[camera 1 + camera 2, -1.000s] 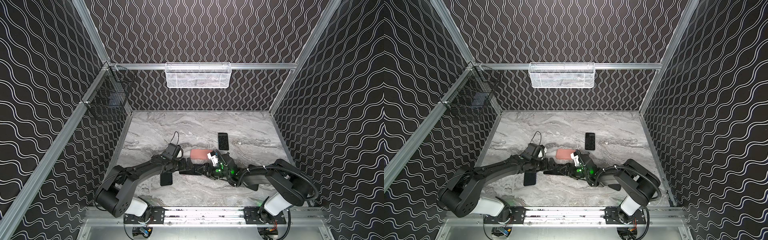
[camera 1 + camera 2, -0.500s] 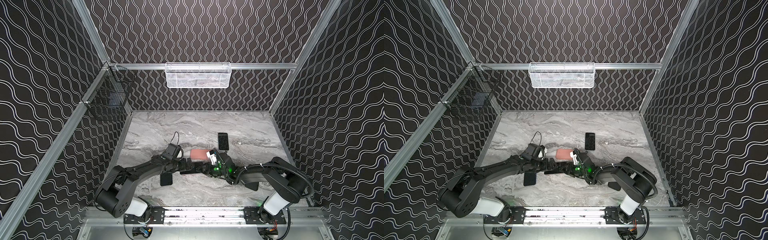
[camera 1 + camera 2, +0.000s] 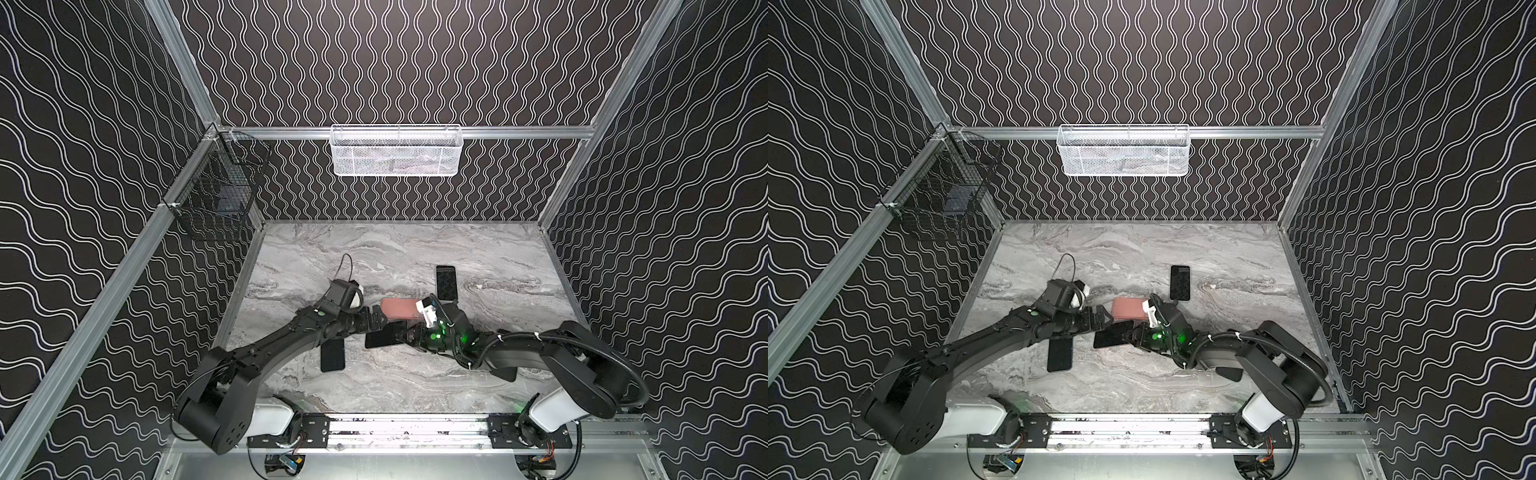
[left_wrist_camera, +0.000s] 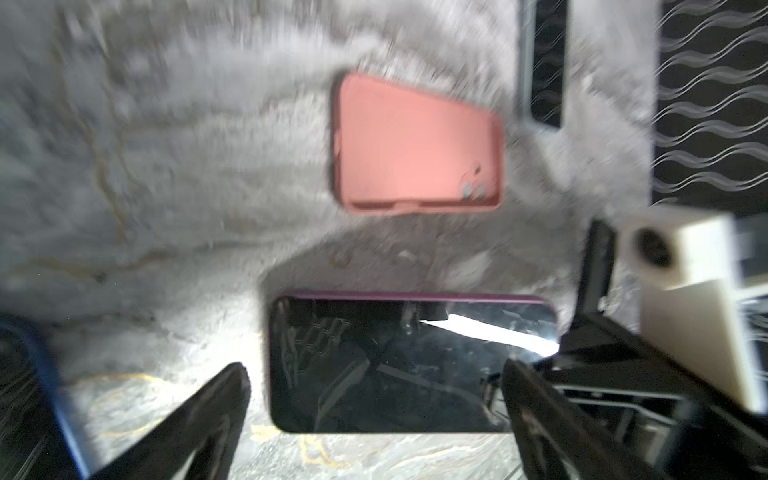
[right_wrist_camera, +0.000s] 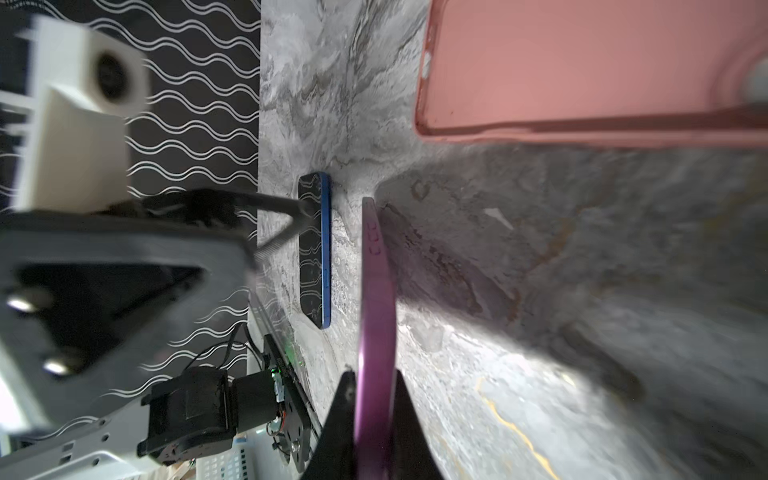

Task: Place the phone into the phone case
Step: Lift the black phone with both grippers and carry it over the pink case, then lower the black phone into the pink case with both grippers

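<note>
The right gripper is closed tight on one short end of the phone, which has a purple edge and a dark glass face. In both top views the phone is in the middle of the frame, just below the pink phone case. The phone case lies flat on the grey table with its open side up. The phone is near the phone case but not in it. The left gripper is wide open and holds nothing. Its two black fingers stand one on each side of the phone. A blue phone lies on the table down and to the left of the held phone, partly under the left arm. A black phone lies just up and to the right of the phone case. A white basket hangs on the back wall
</note>
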Robot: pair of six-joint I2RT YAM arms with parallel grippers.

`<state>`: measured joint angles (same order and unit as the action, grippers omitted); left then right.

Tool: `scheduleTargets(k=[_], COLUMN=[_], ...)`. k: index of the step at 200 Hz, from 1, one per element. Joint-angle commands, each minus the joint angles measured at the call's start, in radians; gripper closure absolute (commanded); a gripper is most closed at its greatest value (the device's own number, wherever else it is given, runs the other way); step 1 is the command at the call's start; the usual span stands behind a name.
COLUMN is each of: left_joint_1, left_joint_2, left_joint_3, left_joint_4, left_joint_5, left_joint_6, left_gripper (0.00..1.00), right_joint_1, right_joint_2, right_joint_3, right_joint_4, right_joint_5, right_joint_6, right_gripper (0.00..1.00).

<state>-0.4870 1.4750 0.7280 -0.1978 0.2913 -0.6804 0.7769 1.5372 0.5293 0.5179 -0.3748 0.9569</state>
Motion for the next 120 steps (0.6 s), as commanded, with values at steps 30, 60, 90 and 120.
scheduleTargets(k=[30,60,90,120], left_joint_1=[0.08,0.097,0.097,0.097], left_joint_2=[0.033,0.103,0.172,0.216], left_joint_3=[0.106,0.143,0.164,0.155], left_joint_4=[0.088,0.144,0.169,0.195], left_joint_5=[0.054,0.066,0.081,0.115], left_joint_6=[0.019,-0.003,-0.023,-0.041], left_gripper=[0.01,0.02,0.01,0.01], right_joint_1=[-0.074,-0.124,-0.168,-0.212], right_joint_2=[-0.174,-0.178,-0.121,-0.046], right_joint_3=[0.051,0.133,0.197,0.234], right_joint_4=[-0.272,-0.389,-0.413,-0.39], right_joint_5=[0.043,0.034,0.016,-0.018], right_joint_6=[-0.093,-0.15,-0.183,-0.188], right_gripper=[1.0,1.0,1.0,1.0])
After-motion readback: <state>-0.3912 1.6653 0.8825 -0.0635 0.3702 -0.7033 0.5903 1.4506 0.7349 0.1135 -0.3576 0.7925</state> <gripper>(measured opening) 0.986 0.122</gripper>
